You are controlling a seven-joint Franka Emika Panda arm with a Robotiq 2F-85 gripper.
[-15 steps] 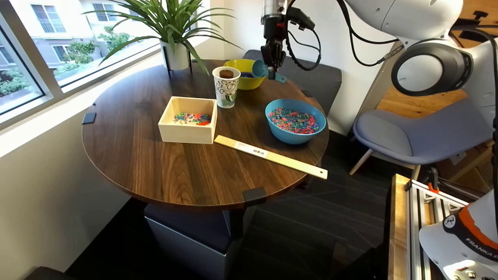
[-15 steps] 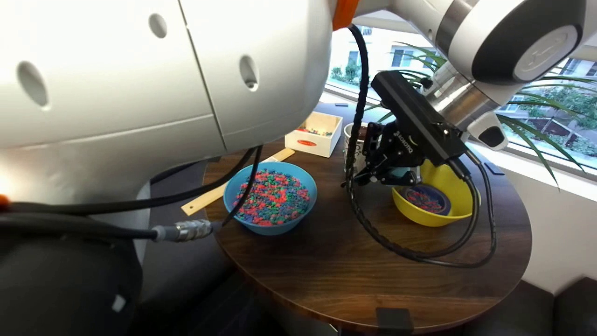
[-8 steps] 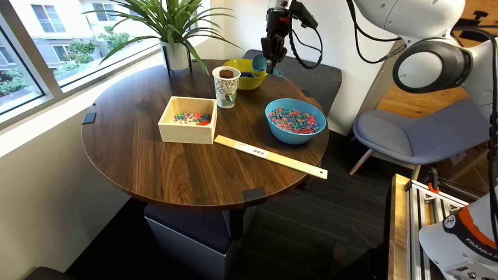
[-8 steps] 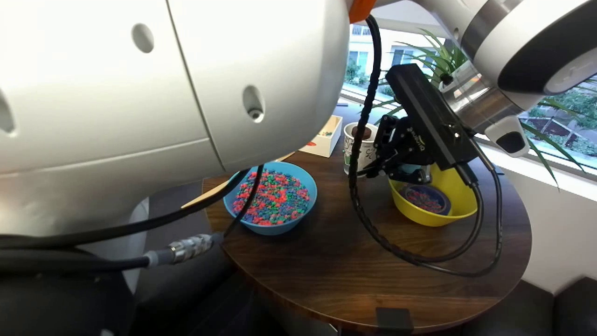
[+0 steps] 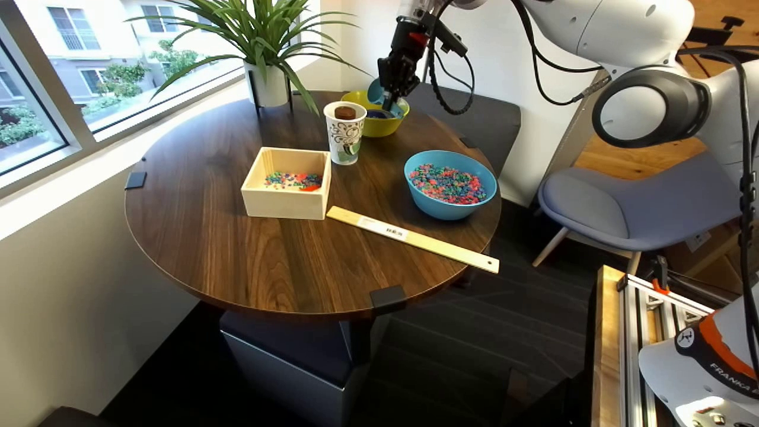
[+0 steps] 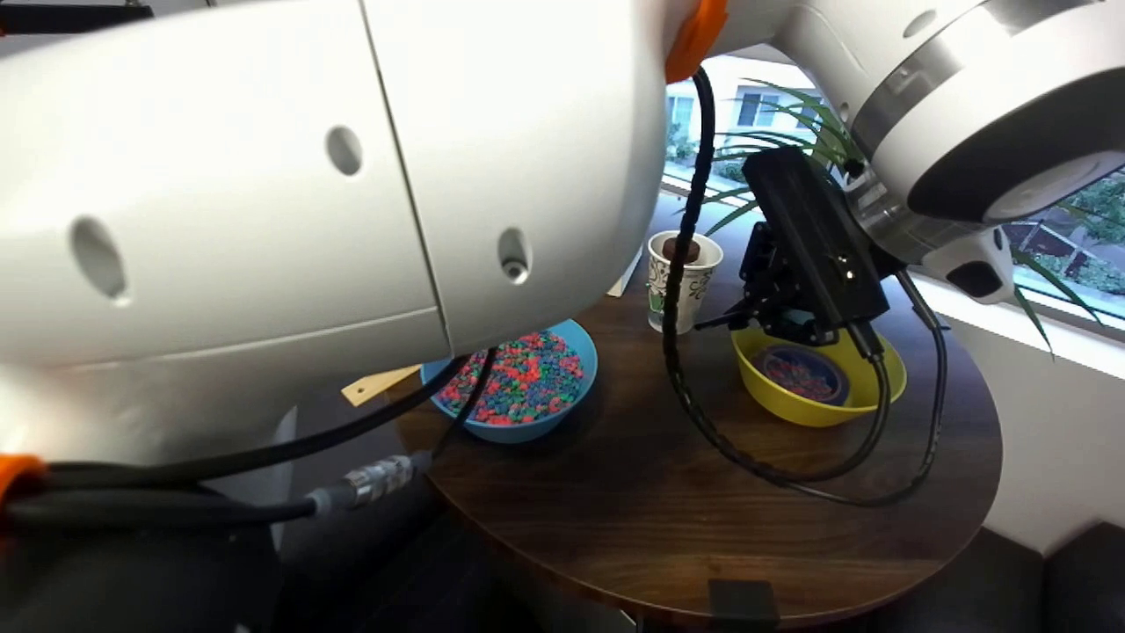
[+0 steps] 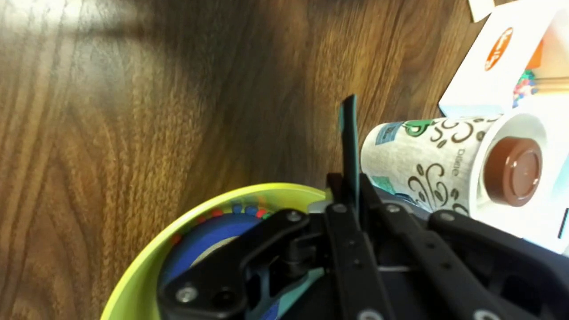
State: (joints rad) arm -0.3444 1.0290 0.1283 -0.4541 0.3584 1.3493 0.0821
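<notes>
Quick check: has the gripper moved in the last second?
Yes. In an exterior view, the gripper, holding the scoop, has shifted leftward across the image: its tip, just right of the yellow bowl before, now overlaps it.

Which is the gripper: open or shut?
The gripper is shut on the scoop: its fingers pinch the handle in the wrist view.

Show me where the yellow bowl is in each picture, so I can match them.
In an exterior view, the yellow bowl: top middle.
In an exterior view, the yellow bowl: right of middle.
In the wrist view, the yellow bowl: bottom, left of middle, cut off.
Shared landmark: the patterned paper cup, visible in all three.
</notes>
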